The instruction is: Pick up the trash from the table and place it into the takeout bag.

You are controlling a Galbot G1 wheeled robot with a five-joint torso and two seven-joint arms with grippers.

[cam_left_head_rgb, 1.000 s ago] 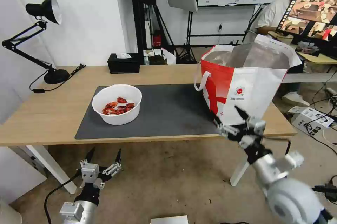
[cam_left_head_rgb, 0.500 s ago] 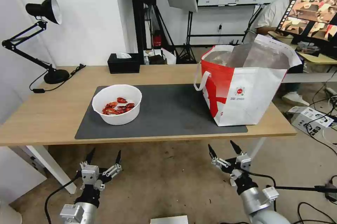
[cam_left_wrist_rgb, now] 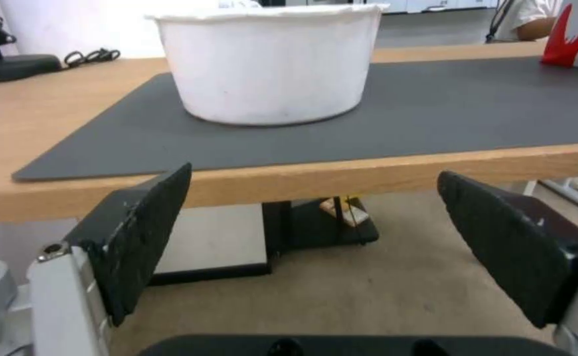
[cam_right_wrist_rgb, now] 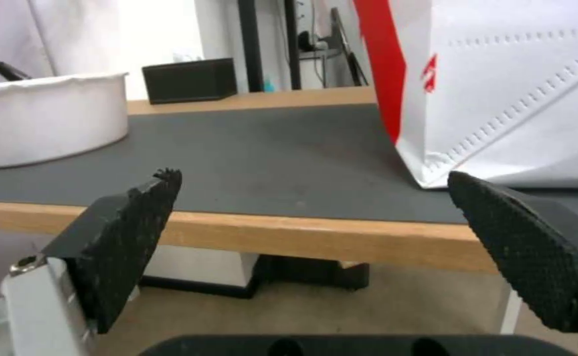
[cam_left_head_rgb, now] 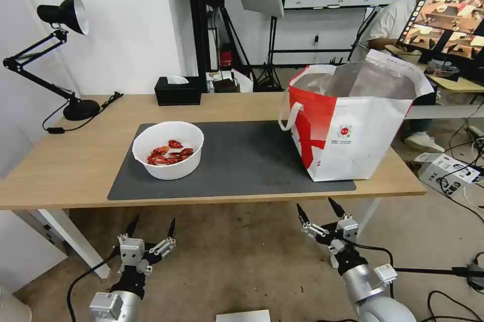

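On the long light-wood worktop (cam_left_head_rgb: 65,171) with white legs, a white round plastic bowl (cam_left_head_rgb: 168,150) holding red crayfish shells (cam_left_head_rgb: 169,154) sat toward the left of a large dark grey rectangular mat (cam_left_head_rgb: 242,161). The big white-and-red insulated takeout bag (cam_left_head_rgb: 353,125), lined with silver foil and open at the top, stood upright on the mat's right end, well apart from the bowl. A black tissue box (cam_left_head_rgb: 177,91) rested near the worktop's far edge.

Both arms hung below the front edge of the worktop. The left claw (cam_left_head_rgb: 151,228) was spread wide and empty, its black textured pads (cam_left_wrist_rgb: 144,237) aimed roughly at the bowl. The right claw (cam_left_head_rgb: 319,209) was likewise wide and empty, facing the mat between the bowl and the bag.

The bowl looked light and thin-walled, with a smooth, fairly straight side and a slightly wavy rim; it would probably flex under a hard squeeze and could slip on smooth plastic. Pinching the rim wall, one pad inside and one outside, seemed the safest hold, kept level so the loose shells would not spill. The bag appeared soft-sided, likely to shift if bumped.
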